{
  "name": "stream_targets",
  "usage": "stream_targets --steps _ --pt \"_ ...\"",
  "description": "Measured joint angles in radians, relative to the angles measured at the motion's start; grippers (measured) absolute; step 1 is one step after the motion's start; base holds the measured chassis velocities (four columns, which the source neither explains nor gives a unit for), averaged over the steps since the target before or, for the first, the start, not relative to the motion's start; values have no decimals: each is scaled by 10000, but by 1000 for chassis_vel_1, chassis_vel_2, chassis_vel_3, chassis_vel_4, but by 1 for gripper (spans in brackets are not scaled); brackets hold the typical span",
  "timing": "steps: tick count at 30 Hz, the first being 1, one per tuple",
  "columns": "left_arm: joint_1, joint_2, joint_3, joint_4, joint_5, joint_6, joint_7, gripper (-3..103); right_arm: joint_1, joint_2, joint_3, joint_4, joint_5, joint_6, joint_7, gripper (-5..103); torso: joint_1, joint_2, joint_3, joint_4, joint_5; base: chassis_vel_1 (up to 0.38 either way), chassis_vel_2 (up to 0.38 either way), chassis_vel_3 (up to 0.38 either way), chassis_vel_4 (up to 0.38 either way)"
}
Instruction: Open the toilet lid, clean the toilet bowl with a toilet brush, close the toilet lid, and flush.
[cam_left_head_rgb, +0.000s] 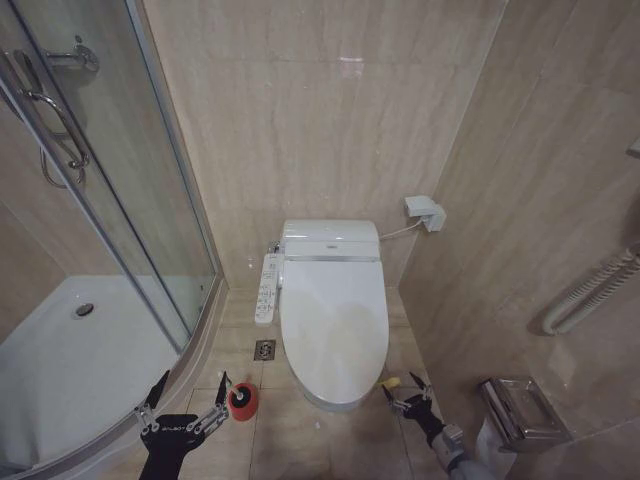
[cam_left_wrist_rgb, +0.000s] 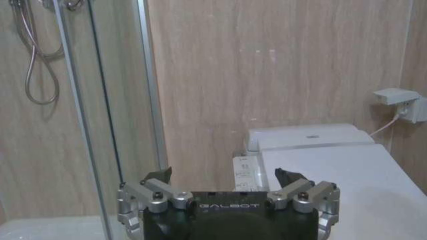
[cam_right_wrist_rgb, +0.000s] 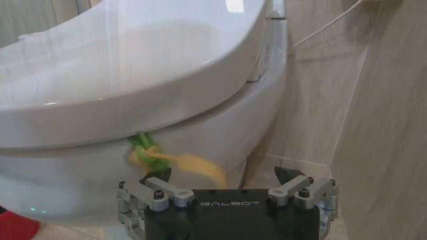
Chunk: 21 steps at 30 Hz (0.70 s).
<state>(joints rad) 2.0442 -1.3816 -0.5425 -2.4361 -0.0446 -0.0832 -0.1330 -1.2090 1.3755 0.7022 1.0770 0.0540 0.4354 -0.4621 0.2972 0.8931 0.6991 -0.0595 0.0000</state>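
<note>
White plastic, the toilet lid (cam_left_head_rgb: 333, 305) lay shut over the toilet bowl (cam_right_wrist_rgb: 100, 190), its green-yellow strap (cam_right_wrist_rgb: 170, 161) dangling at the front right edge. The right gripper (cam_left_head_rgb: 407, 397) hung just beside that strap, jaws wide apart and empty — to lift well, it should probably close squarely on the strap, then pull up gently. The left gripper (cam_left_head_rgb: 187, 398), also spread and empty, waited near the red holder (cam_left_head_rgb: 242, 400). "GALBOT" read on both gripper bodies.
</note>
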Motion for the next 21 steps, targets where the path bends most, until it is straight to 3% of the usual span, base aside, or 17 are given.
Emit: stream_targets --steps 21 --pt "0 0 0 0 0 0 0 100 93 -112 135 -209 -188 70 -168 100 0 0 0 0 0 0 0 0 0"
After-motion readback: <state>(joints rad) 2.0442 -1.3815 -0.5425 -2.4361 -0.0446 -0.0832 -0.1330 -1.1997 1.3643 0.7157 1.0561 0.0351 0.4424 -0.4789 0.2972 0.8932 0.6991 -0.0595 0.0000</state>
